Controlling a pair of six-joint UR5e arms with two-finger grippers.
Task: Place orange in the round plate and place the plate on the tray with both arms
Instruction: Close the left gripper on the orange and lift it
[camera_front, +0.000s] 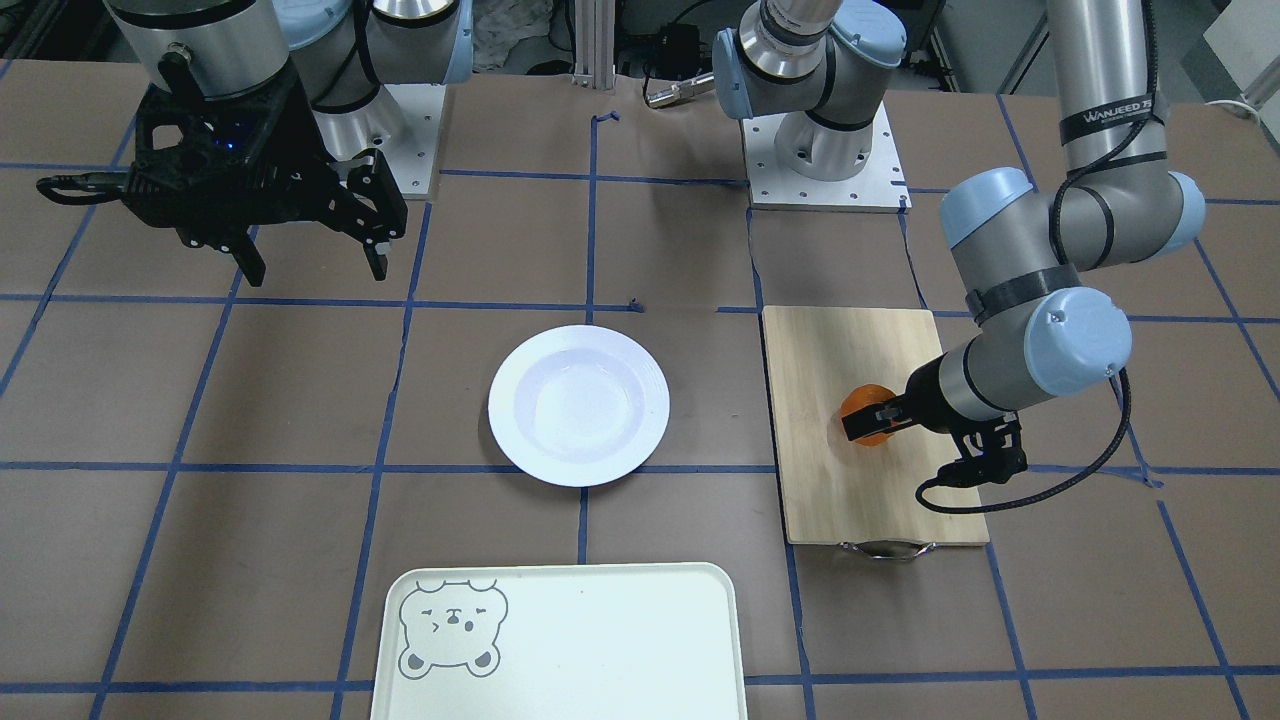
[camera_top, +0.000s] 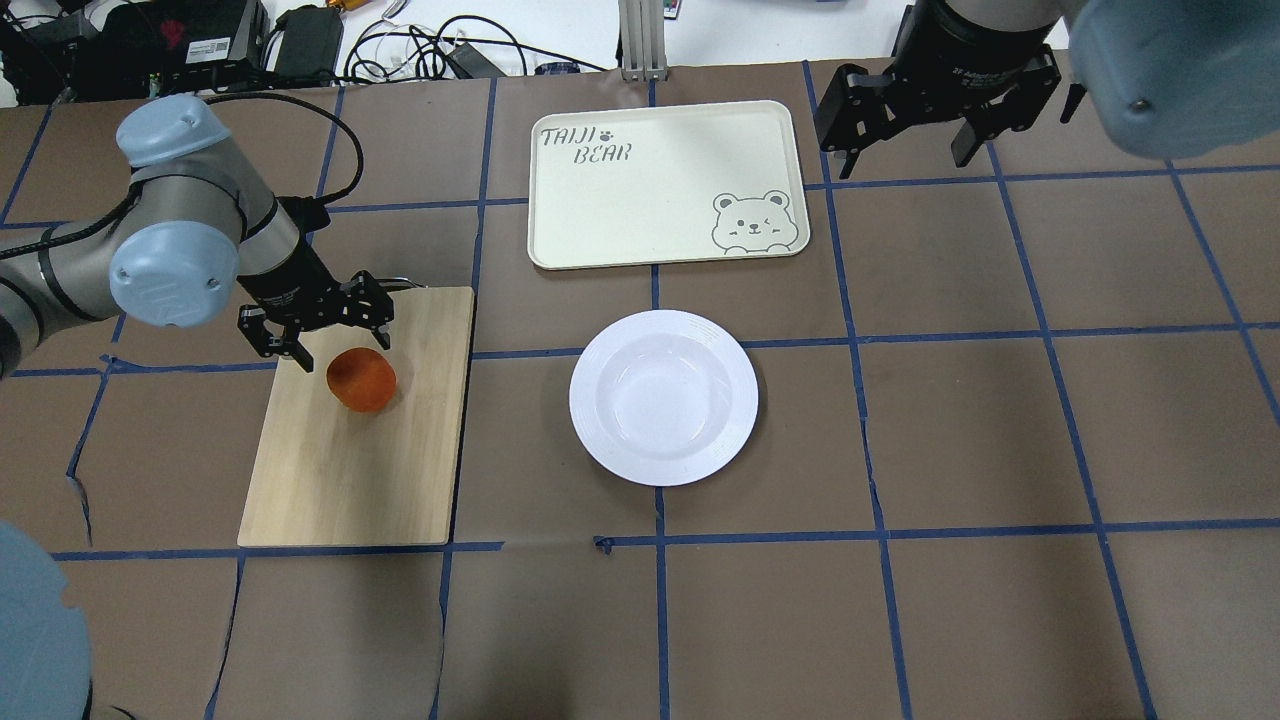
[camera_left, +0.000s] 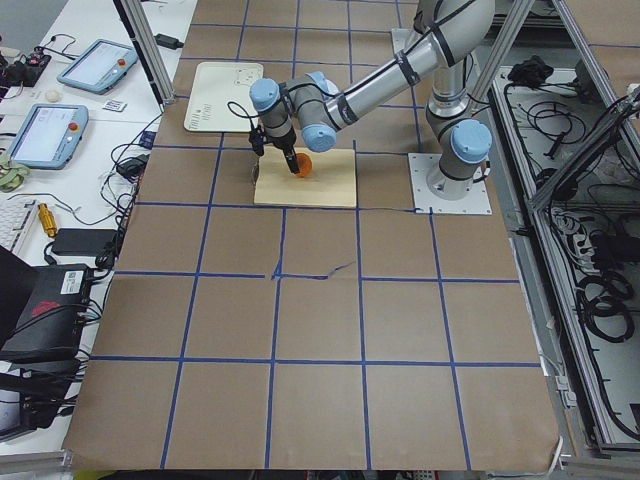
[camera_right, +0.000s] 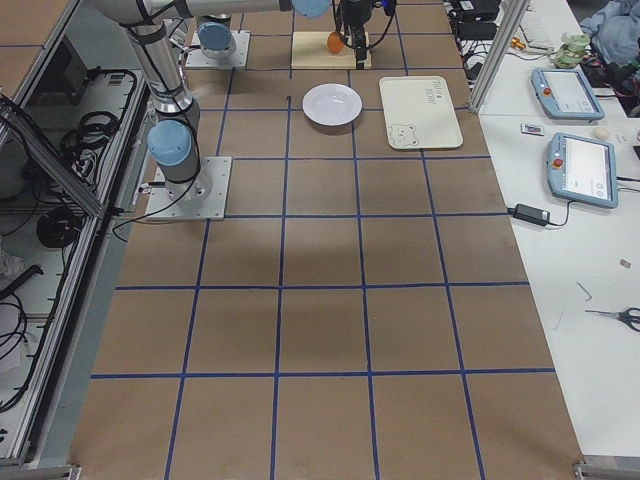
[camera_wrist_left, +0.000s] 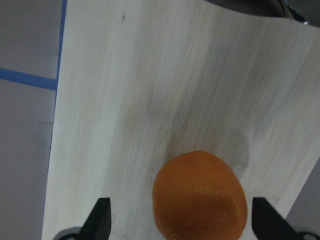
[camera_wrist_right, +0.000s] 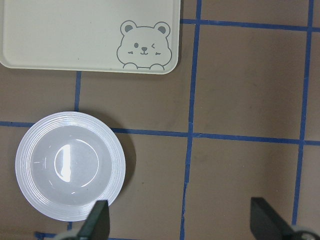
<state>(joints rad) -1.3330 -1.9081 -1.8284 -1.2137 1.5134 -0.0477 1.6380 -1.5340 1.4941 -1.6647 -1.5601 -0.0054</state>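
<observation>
The orange (camera_top: 361, 381) sits on a bamboo cutting board (camera_top: 350, 470) on my left side. My left gripper (camera_top: 343, 347) is lowered over it and open, with the orange (camera_wrist_left: 200, 195) between the two fingertips (camera_wrist_left: 102, 220) and gaps on both sides. The empty white round plate (camera_top: 663, 397) lies at the table's middle. Beyond it is the pale tray (camera_top: 640, 190) with a bear face. High above the table, to the right of the tray, my right gripper (camera_top: 905, 140) hangs open and holds nothing. Its camera looks down on the plate (camera_wrist_right: 70, 172) and the tray (camera_wrist_right: 75, 35).
The cutting board's metal handle (camera_front: 885, 548) sticks out at its far end. Blue tape lines grid the brown table cover. Cables and electronics (camera_top: 150, 40) lie beyond the far table edge. Tablets (camera_right: 570, 95) rest on a side bench.
</observation>
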